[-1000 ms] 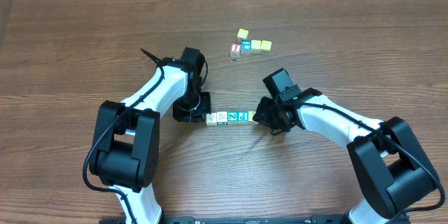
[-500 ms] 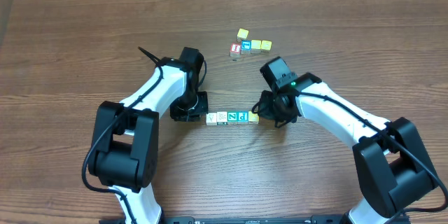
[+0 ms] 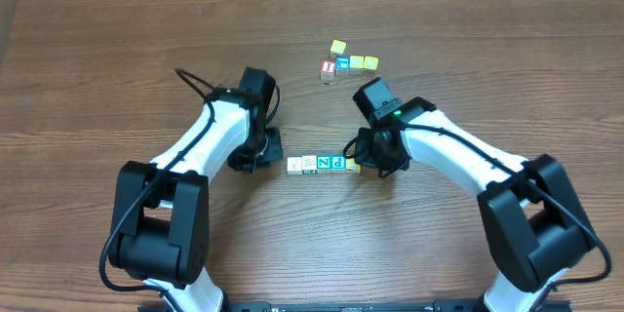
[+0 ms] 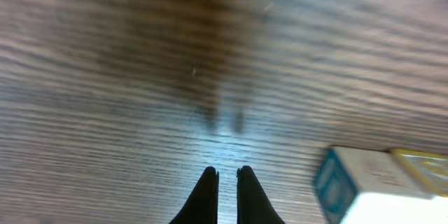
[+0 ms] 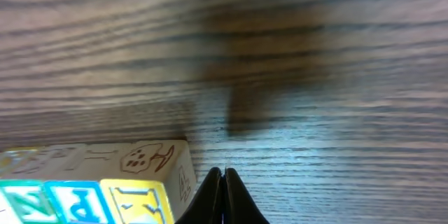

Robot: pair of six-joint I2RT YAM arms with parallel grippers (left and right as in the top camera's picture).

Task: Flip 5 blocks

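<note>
1. Five blocks [image 3: 316, 163] lie in a straight row, side by side, near the middle of the worktop [image 3: 117, 49], between the two pincers.
2. From the left the row runs: two whitish blocks [image 3: 294, 165], a green block [image 3: 323, 163] with a white Z, a teal block [image 3: 337, 163], then a yellow block [image 3: 352, 166] partly hidden under the right arm.
3. The left pincer [image 4: 225, 176] has its fingers pressed together and holds nothing. Its tips sit low over bare wood, left of the row's whitish end and apart from it.
4. The right pincer [image 5: 224, 175] is also pressed together and empty. It is just beside the yellow block at the row's right end; whether it touches the block cannot be told.
5. Farther back sits a cluster [image 3: 349, 59] of a red cube [image 3: 329, 67], a blue cube [image 3: 342, 62] and three yellow ones, well apart from the row.
</note>
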